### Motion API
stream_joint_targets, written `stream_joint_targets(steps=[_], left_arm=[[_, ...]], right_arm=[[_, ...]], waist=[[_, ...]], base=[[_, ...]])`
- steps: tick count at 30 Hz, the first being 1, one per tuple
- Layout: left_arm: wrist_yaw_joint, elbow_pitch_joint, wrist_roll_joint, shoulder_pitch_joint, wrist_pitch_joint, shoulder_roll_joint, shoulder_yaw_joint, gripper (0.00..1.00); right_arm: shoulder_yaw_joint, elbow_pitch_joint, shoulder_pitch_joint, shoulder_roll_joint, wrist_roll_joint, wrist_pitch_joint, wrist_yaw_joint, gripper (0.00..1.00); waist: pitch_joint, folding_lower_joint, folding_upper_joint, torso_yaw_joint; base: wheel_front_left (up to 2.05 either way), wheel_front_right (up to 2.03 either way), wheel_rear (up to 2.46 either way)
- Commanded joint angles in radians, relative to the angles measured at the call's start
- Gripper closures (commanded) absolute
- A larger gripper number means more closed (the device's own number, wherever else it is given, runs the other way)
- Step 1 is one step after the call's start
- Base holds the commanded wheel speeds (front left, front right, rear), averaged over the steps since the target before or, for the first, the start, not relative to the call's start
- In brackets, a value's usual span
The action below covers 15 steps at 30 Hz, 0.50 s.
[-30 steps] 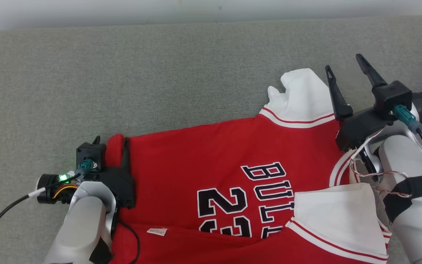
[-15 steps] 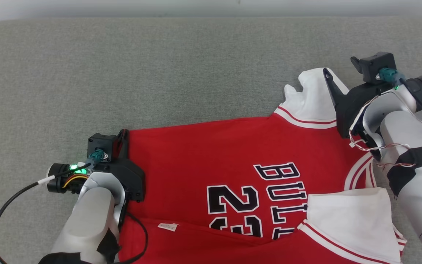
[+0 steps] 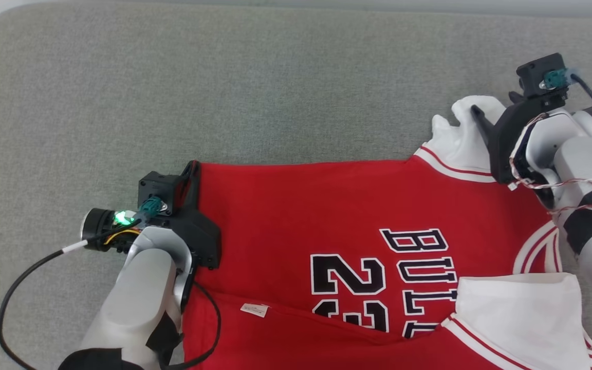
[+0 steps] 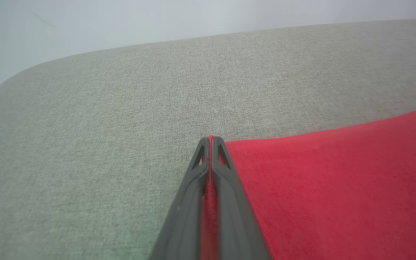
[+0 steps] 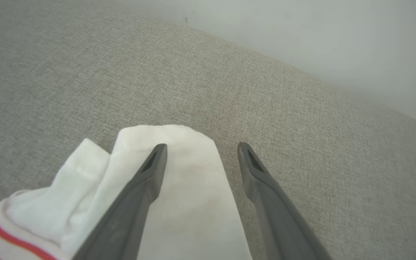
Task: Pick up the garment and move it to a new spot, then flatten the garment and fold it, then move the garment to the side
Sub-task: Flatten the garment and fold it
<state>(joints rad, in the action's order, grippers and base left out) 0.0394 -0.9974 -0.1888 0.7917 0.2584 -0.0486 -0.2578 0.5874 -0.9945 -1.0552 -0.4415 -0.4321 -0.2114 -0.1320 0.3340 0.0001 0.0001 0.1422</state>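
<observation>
The left gripper [image 4: 211, 139] is clamping down tight on the red basketball jersey [image 3: 327, 205], its two dark fingers pressed together with a strip of red cloth showing between them, right at the jersey's far left corner. The jersey is lying spread face-up on the grey woven fabric surface [image 3: 224, 77], stretching from the middle towards the right side and on past the near edge of the head view, black lettering and numerals showing. Over on the right, the right gripper [image 5: 201, 145] is standing wide open and gripping nothing. One finger is lying over the crumpled white sleeve [image 5: 182, 180], the other over bare grey fabric just beside it.
</observation>
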Motion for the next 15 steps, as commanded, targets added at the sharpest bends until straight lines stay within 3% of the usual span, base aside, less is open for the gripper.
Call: stream_joint_targets(steps=[1, 3, 4, 5, 6, 15], left_arm=[[-0.009, 0.012, -0.018, 0.002, 0.005, -0.004, -0.013, 1.00], [-0.017, 0.023, -0.029, 0.002, 0.006, -0.004, -0.033, 1.00], [-0.022, 0.029, -0.039, 0.001, 0.006, -0.004, -0.041, 1.00], [-0.026, 0.034, -0.045, 0.001, 0.007, -0.004, -0.049, 1.00], [-0.031, 0.037, -0.051, 0.000, 0.007, -0.004, -0.057, 1.00], [-0.058, 0.060, -0.080, -0.030, 0.008, -0.004, -0.068, 1.00]], right_arm=[[0.005, -0.012, -0.016, -0.010, -0.020, -0.009, 0.003, 0.05], [0.022, -0.023, -0.017, -0.013, -0.031, -0.016, 0.003, 0.17], [0.028, -0.026, -0.018, -0.012, -0.041, -0.018, 0.003, 0.42], [0.033, -0.026, -0.020, -0.013, -0.048, -0.015, 0.003, 0.58], [0.039, -0.027, -0.023, -0.016, -0.051, -0.008, 0.003, 0.97], [0.066, -0.056, -0.031, -0.021, -0.078, 0.080, 0.003, 1.00]], waist=[[0.014, -0.0001, -0.0001, 0.013], [0.020, -0.0001, -0.0001, 0.018], [0.022, -0.0001, -0.0001, 0.020], [0.023, -0.0001, -0.0001, 0.021], [0.023, -0.0001, -0.0001, 0.022], [-0.003, -0.0001, -0.0001, 0.011]], base=[[0.00, 0.00, 0.00], [0.00, 0.00, 0.00], [0.00, 0.00, 0.00], [0.00, 0.00, 0.00], [0.00, 0.00, 0.00], [0.00, 0.00, 0.00]])
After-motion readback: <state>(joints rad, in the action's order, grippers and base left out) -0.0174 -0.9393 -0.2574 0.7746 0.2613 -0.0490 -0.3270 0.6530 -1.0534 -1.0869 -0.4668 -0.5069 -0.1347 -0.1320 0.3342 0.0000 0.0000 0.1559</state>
